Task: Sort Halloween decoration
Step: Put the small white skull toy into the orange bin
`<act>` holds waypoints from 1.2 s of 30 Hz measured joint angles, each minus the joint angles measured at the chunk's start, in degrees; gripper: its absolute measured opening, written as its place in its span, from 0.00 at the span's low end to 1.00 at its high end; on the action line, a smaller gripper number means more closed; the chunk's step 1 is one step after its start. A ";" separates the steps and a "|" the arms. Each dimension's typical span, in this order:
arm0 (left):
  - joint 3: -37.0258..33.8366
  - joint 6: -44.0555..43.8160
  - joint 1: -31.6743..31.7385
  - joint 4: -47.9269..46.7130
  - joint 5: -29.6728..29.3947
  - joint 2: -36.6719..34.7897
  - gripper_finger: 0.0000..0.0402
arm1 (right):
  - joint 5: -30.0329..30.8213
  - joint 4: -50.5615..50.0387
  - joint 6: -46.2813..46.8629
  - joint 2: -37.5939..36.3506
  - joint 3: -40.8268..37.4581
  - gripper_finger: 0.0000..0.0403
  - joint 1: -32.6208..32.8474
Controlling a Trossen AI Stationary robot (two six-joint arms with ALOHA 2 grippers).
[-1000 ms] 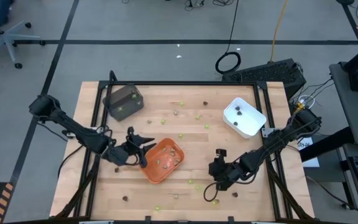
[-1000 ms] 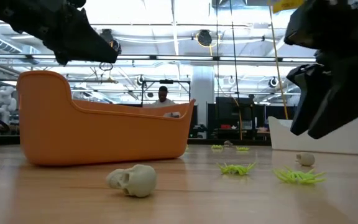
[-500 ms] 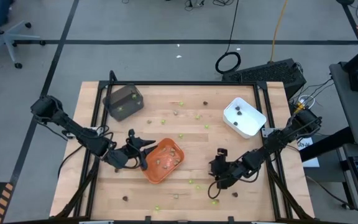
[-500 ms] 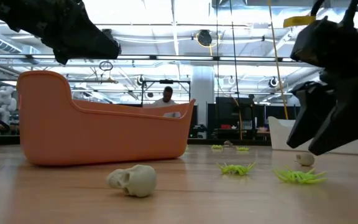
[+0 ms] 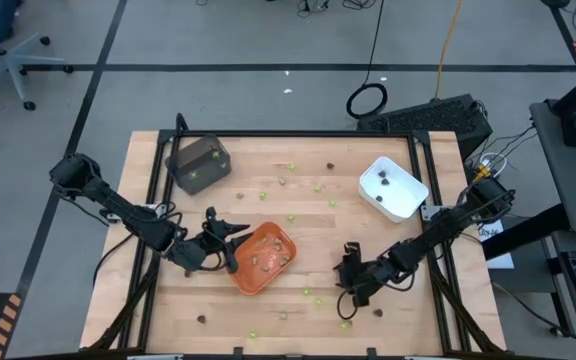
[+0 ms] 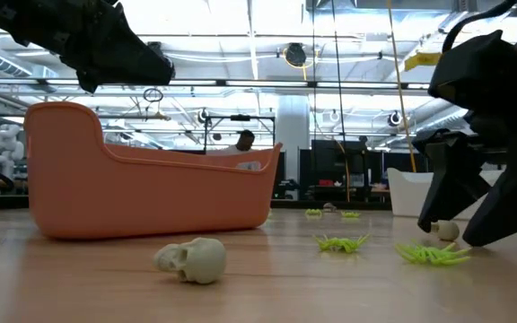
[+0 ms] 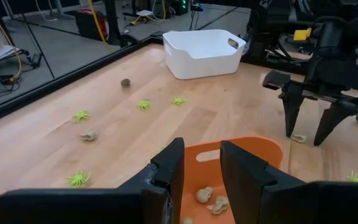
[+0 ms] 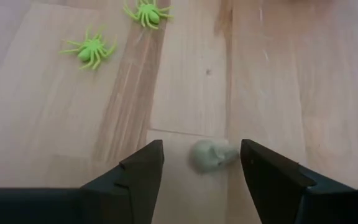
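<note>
Your right gripper [image 8: 201,163] stands wide, fingers straddling a tan-grey skull [image 8: 211,154] on the worktop near its front edge, placed for a pinch. Two lime-green spiders [image 8: 92,50] lie just beyond, clear. Your left gripper [image 7: 199,163] hovers part-open, empty, over the orange tray [image 7: 263,147].

Tiny lime-green plastic spiders [image 8: 91,50] lie spread flat on the wood. A small tan-grey skull [image 8: 209,155] rests near them. More tan pieces [image 7: 211,199], maybe skulls, lie spread out.
</note>
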 joint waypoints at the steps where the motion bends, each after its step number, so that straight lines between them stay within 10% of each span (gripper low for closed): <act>1: 0.00 -0.02 0.00 0.00 0.00 0.00 0.25 | -0.57 0.23 0.14 0.03 0.00 0.50 -0.14; 36: 0.02 -0.17 0.00 0.20 0.04 0.00 0.25 | -2.07 0.42 0.38 0.22 0.00 0.22 -0.17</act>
